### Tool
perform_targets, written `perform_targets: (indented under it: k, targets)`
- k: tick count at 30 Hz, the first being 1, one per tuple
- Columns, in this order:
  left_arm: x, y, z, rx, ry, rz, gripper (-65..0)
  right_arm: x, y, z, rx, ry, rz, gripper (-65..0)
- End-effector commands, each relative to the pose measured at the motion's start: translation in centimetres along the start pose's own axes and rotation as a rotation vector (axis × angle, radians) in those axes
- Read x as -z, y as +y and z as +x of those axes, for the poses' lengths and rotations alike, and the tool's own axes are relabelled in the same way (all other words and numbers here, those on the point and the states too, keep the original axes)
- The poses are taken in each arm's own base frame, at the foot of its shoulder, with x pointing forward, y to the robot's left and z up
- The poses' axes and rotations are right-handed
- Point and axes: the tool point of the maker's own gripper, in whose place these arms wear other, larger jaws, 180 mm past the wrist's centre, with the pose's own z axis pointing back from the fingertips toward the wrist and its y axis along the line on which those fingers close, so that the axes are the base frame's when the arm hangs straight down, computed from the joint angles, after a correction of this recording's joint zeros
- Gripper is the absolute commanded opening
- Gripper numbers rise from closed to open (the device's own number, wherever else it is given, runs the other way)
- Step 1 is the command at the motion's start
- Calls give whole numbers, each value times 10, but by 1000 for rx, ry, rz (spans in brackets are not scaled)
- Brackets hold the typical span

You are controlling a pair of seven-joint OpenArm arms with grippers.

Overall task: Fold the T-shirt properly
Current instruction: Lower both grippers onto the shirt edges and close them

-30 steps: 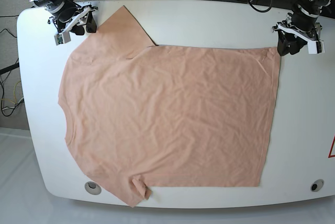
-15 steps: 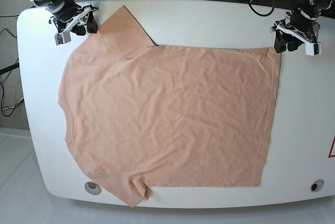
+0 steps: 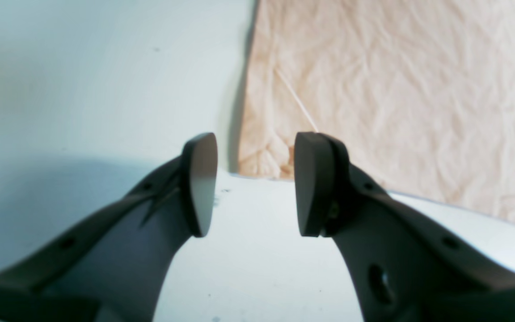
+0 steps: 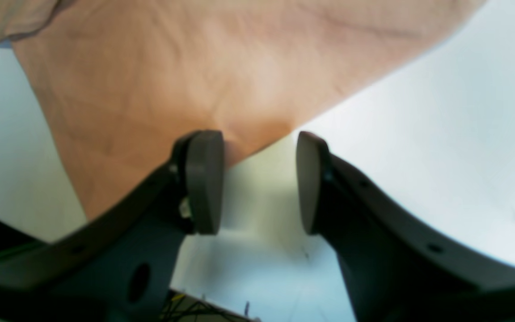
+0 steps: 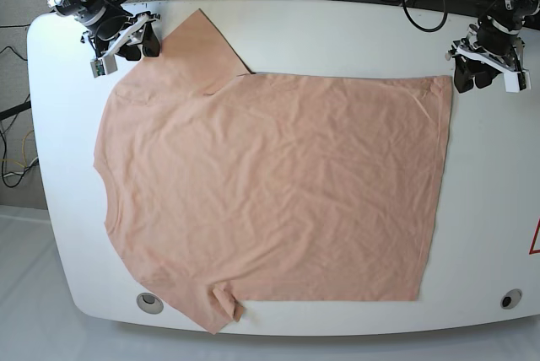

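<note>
The peach T-shirt [image 5: 270, 184] lies spread flat on the white table [image 5: 489, 209], neck side at the left and hem at the right. My left gripper [image 5: 471, 80] hovers just right of the hem's far corner. In the left wrist view it [image 3: 255, 183] is open and empty, with that corner of the T-shirt [image 3: 396, 89] showing just beyond its fingers. My right gripper [image 5: 141, 47] sits at the far sleeve's edge. It [image 4: 257, 183] is open over bare table, and the sleeve of the T-shirt [image 4: 172, 67] ends beside its left finger [image 4: 204, 183].
Two round grommets [image 5: 149, 301] [image 5: 510, 299] sit near the table's front edge. A red triangle mark [image 5: 535, 239] is at the right edge. Cables and stands crowd the floor behind the table. Bare tabletop runs along the right side and the far edge.
My left gripper has opened a little wider and drawn back to the right, off the hem corner. The right gripper has shifted slightly toward the front edge. The T-shirt lies as before.
</note>
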Motion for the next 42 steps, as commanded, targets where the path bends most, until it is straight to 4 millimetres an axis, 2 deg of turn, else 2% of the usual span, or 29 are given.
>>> perform_targets:
  k: [1,3,11,13,21,25,33,35,42]
  targets:
    - [-2,-1,9,2,-28,-11,-374,-3,0,9,-22,-27,6,-397]
    - [2,-12,8,10,-26,-39,-374,0,0,10,-37,-23,0,-395]
    - [3,-15,8,29,-25,-46,-369,3,3,9,-43,-17,9,-401]
    - [0,-9,9,27,-26,-31,-375,12,9,0,-39,19,25,-433]
    - [1,-5,7,32,-18,-30,-385,14,14,0,-36,19,45,-530]
    - [4,6,5,11,-16,-8,-395,13,10,5,9,9,50,-514]
    - [1,23,11,-4,-25,24,-395,10,14,9,94,-4,118,-425]
    - [2,21,13,1,-30,32,-389,11,16,7,118,-3,124,-420]
    - [3,20,13,9,-30,32,-386,8,4,3,124,-1,82,-433]
